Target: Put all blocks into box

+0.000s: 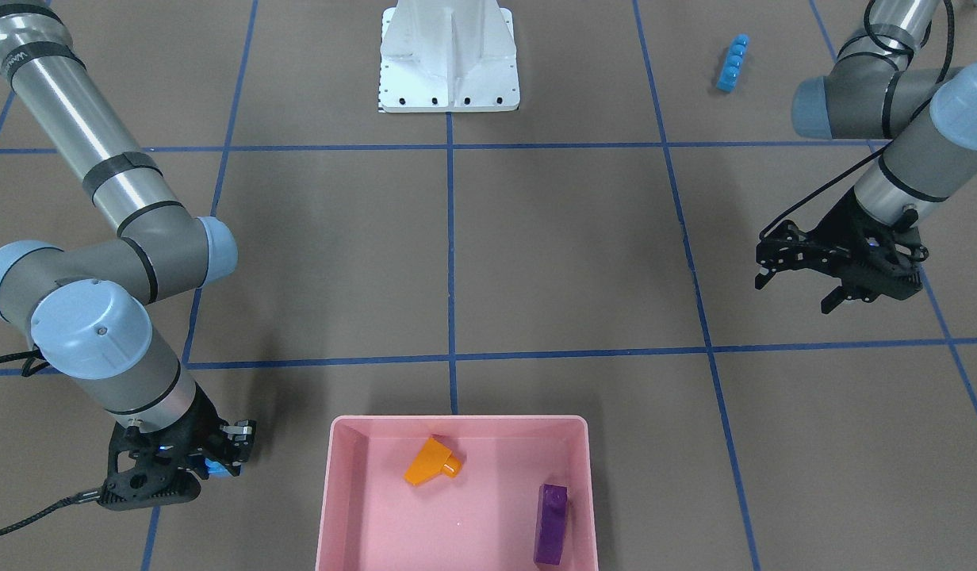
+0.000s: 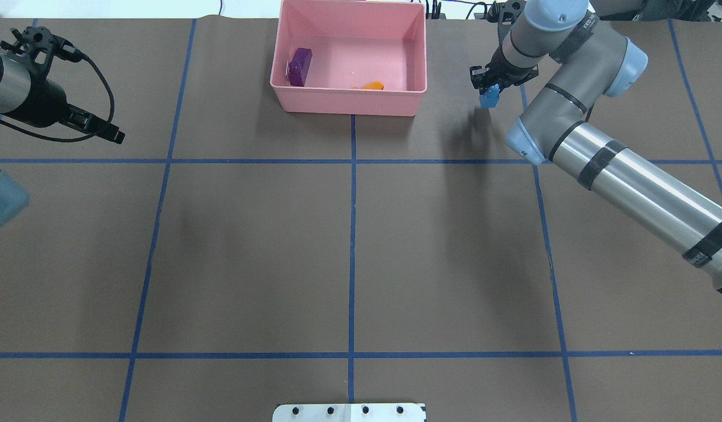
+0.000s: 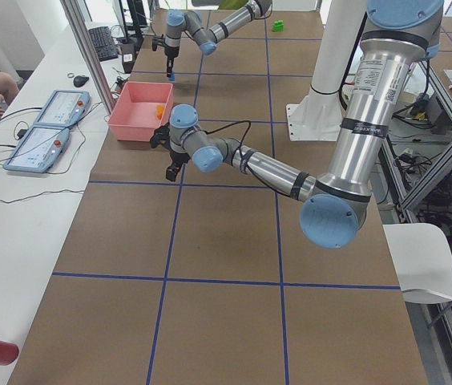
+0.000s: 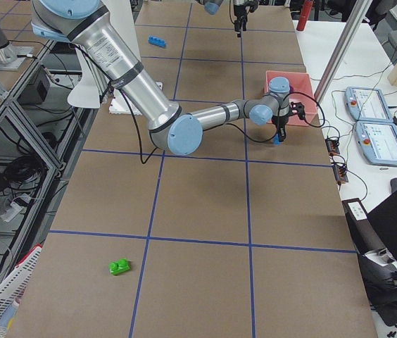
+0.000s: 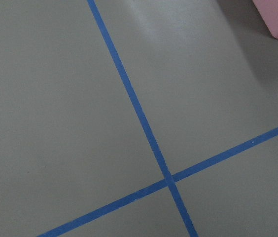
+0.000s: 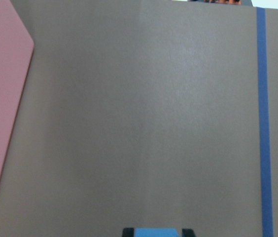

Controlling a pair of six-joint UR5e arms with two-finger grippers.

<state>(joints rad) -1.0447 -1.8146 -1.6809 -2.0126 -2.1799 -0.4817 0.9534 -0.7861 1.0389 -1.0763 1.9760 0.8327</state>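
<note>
The table (image 2: pixel 249 264) carries the pink box (image 2: pixel 349 106) at its far edge. The right tool (image 2: pixel 489 89) hangs just right of the box, outside its wall, clamped on a small blue cube (image 2: pixel 488 101). Released here, the cube would land on the table. Carried across too low, it could clip the rim, shove the box or twist loose. The left tool (image 1: pixel 796 292), spread and empty, sits well apart at left. An orange brick (image 1: pixel 433 462) and a purple brick (image 1: pixel 551 523) lie inside the box.

Two blocks (image 1: pixel 433 462) in the box (image 1: pixel 457 423), well apart — third block (image 2: pixel 489 101) in the right gripper (image 2: pixel 489 92), just beside it
</note>
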